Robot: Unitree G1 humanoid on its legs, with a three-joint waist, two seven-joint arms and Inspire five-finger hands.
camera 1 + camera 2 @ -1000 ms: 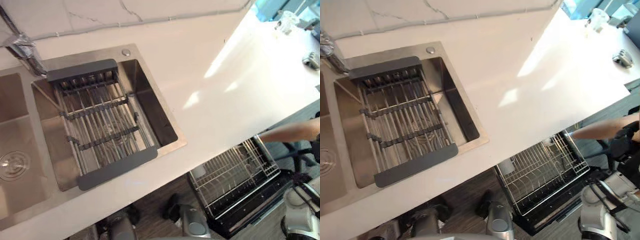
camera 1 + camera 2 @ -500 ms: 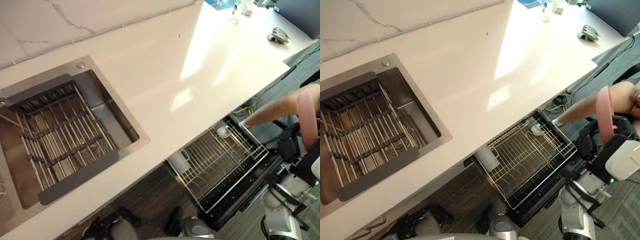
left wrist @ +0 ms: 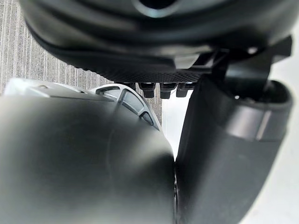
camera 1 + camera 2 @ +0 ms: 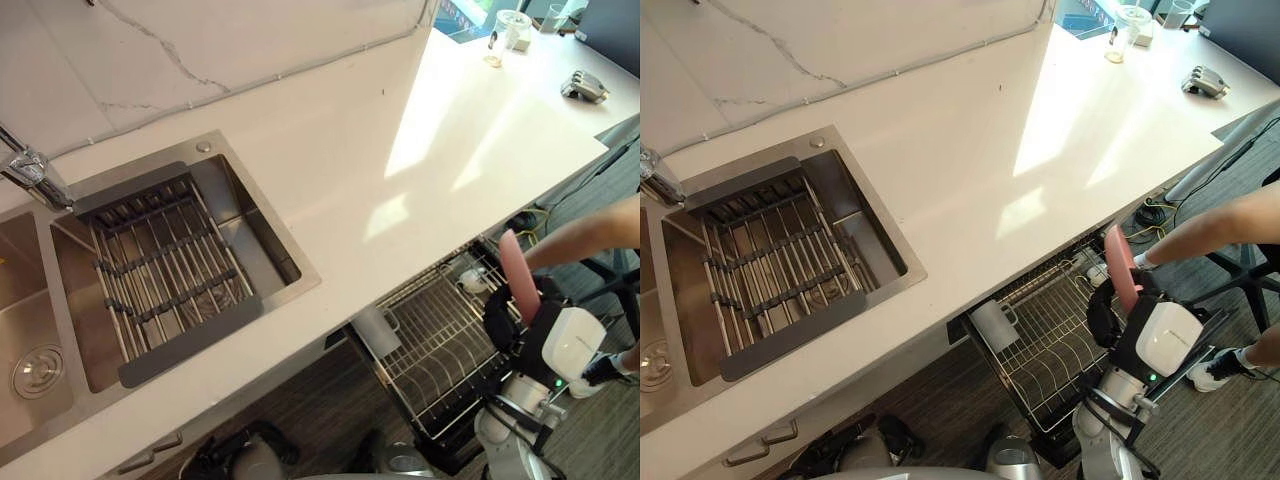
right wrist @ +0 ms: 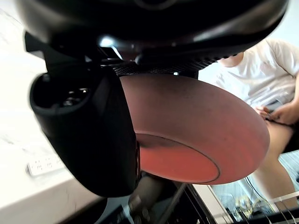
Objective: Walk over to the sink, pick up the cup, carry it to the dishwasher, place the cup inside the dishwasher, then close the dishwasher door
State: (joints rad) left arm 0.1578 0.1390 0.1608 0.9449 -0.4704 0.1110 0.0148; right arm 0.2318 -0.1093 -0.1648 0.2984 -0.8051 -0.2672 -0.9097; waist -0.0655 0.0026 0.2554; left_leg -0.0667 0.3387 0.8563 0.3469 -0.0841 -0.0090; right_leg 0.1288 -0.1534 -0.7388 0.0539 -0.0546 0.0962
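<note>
Firmly, the right hand (image 4: 1108,318) grips a smooth, round pink plate (image 5: 196,126) by the wire dishwasher rack (image 4: 1040,345).

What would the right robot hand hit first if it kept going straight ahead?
Likely the person, seen beyond the right robot hand and its pink plate in the wrist view; depth is unclear.

No print legible anywhere: none readable on white stone counter (image 4: 350,170), pink round plate (image 5: 196,130), wire dishwasher rack (image 4: 1040,345)

A person (image 4: 1210,222) is near the white countertop (image 4: 970,170).
</note>
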